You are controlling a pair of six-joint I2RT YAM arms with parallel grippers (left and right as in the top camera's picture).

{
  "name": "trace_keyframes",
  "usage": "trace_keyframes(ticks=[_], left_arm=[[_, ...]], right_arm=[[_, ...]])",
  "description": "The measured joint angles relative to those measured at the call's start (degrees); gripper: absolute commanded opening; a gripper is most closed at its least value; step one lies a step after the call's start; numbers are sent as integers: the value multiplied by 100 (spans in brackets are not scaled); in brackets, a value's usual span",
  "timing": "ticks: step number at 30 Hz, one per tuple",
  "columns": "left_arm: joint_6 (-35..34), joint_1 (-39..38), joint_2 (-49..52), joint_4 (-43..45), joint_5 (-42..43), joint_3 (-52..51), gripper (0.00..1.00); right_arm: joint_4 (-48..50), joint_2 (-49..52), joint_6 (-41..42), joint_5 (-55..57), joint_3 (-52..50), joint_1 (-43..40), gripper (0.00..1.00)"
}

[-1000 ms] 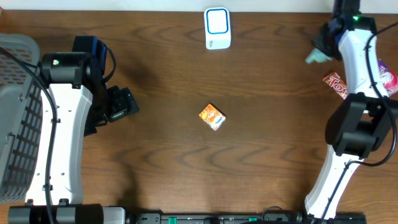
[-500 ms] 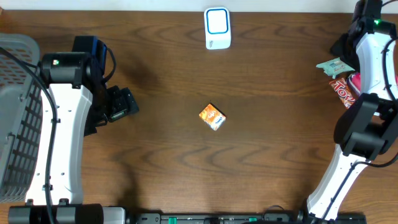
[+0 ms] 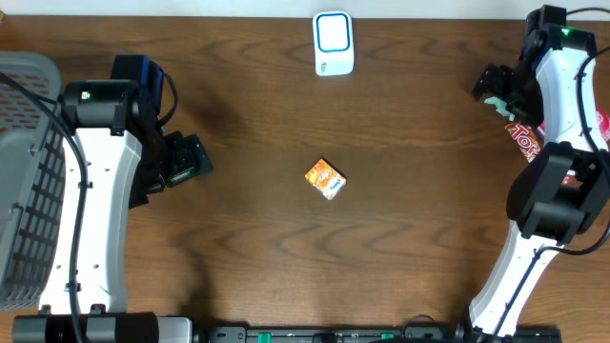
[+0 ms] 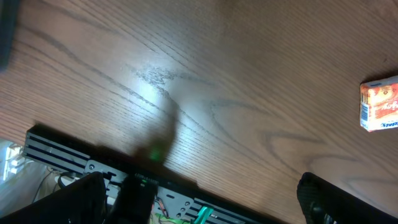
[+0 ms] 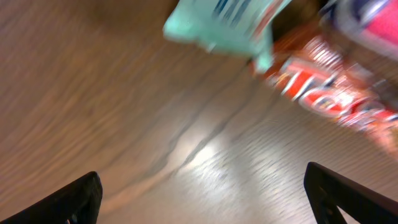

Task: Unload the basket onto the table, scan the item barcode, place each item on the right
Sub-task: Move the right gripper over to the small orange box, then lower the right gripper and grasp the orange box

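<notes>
Brown wood-grain table, mostly bare.

- Orange item box lies alone near mid-table, well apart from both claws. Open wood on every side of it.
- Left claw is spread wide, with nothing between its fingers. The box shows ahead of it, at the right edge of the wrist view.
- Behind that claw, past its arm, a grey basket takes up the table's left edge.
- A black rail runs along the near edge.
- Right claw is also spread wide and holds nothing. It sits close to the far right corner.
- Just ahead of it lies a teal packet beside a red bar wrapper. Too blurred to tell whether they touch.
- White-and-blue scanner stands at the far edge, well off to the right claw's side, with bare wood between them.
</notes>
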Motion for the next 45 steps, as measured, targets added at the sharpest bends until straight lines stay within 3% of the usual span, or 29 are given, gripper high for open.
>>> trace_keyframes(ticks=[11, 21, 26, 35, 36, 39, 40, 41, 43, 45], left_arm=[[0, 0, 0, 0, 0, 0, 98], [0, 0, 0, 0, 0, 0, 98], [0, 0, 0, 0, 0, 0, 98], [0, 0, 0, 0, 0, 0, 98], [0, 0, 0, 0, 0, 0, 98], [0, 0, 0, 0, 0, 0, 98], [0, 0, 0, 0, 0, 0, 98], [0, 0, 0, 0, 0, 0, 98], [0, 0, 0, 0, 0, 0, 98], [0, 0, 0, 0, 0, 0, 98]], right_arm=[[-745, 0, -780, -1954, 0, 424, 97], [-474, 0, -1104, -2334, -341, 2096, 94], [-203, 2, -1239, -2175, -590, 3029, 99], [131, 2, -1255, -970, -951, 4011, 99], [144, 2, -1255, -828, -951, 4061, 97], [195, 2, -1274, -422, -951, 4181, 63], [210, 2, -1296, -319, -953, 4212, 59], [221, 2, -1294, -243, -953, 4229, 59], [247, 2, -1270, -133, -975, 4251, 73], [278, 2, -1285, -76, -1049, 4264, 74]])
